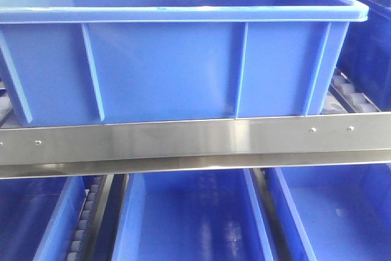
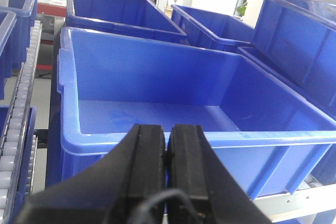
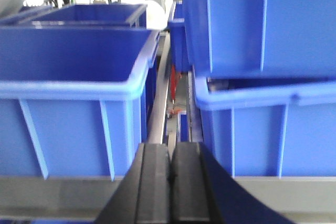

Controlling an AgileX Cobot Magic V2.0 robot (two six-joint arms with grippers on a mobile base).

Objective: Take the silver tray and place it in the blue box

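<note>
So, going from my left side: my left claw was pressed together, pads touching, nothing between them. It hung just near of the blue box, a bit above its near rim, so I could look down into it. What I could see of the box floor was bare blue plastic, no tray on it. The near strip of the floor was hidden behind the rim, so I couldn't swear to that part.

In the middle, the front view just showed that same box sitting on a metal rail, with more blue bins on the shelf below. No silver tray there either.

Over on the right, my right claw was also pinched shut on nothing, hanging near the rail and pointing at the gap between two bins. The bin on the right had another one stacked on it, with a dark slot between them. Something might have sat in there, too dim to tell.

Honestly, the silver tray wasn't in any of my views, so I couldn't tell where it was. That fit either me hunting for it or it sitting somewhere out of sight. My read: whatever came next needed the tray found, and a claw spread open before any grab.
</note>
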